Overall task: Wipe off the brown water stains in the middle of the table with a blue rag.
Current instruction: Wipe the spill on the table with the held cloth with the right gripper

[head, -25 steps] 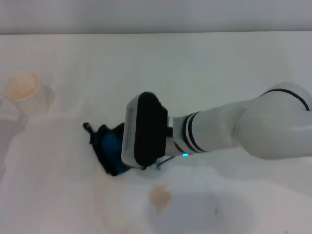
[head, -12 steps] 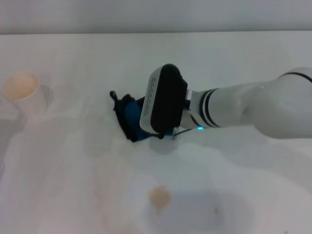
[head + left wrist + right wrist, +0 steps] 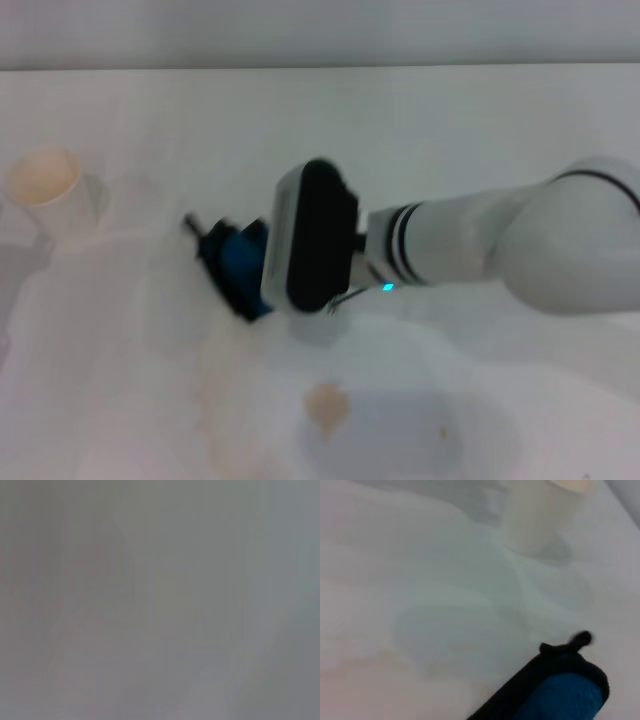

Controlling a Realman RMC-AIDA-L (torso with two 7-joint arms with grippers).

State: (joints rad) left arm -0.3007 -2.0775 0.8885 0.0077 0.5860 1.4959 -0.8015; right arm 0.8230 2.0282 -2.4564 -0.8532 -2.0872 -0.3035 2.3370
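- Right gripper (image 3: 262, 268): reaches in from the right over the middle of the bench (image 3: 450, 130); its black-and-white wrist housing covers the fingers in the head view, and the right wrist view shows none of them, so how the fingers stand cannot be told.
- Blue rag (image 3: 238, 262): bunched, teal-blue with black edging, projecting from under the gripper housing on the side toward the paper cup; it lies on the bench surface. In the right wrist view the blue rag (image 3: 559, 690) appears as a rolled blue mass inside a black border, with a small black loop at its outer corner pointing toward the cup.
- Brown water stains (image 3: 326, 404): a compact tan patch on the bench, nearer the robot than the rag and apart from it; a fainter tan streak runs from just below the rag toward the near edge. In the right wrist view, faint tan traces of the brown water stains (image 3: 385, 657) lie on a wet sheen beside the rag.
- Paper cup (image 3: 45, 188): cream, upright, well apart from the rag toward the robot's left; also seen as the paper cup (image 3: 540, 515) beyond the rag in the right wrist view.
- Left gripper: not visible; the left wrist view is a uniform grey field.
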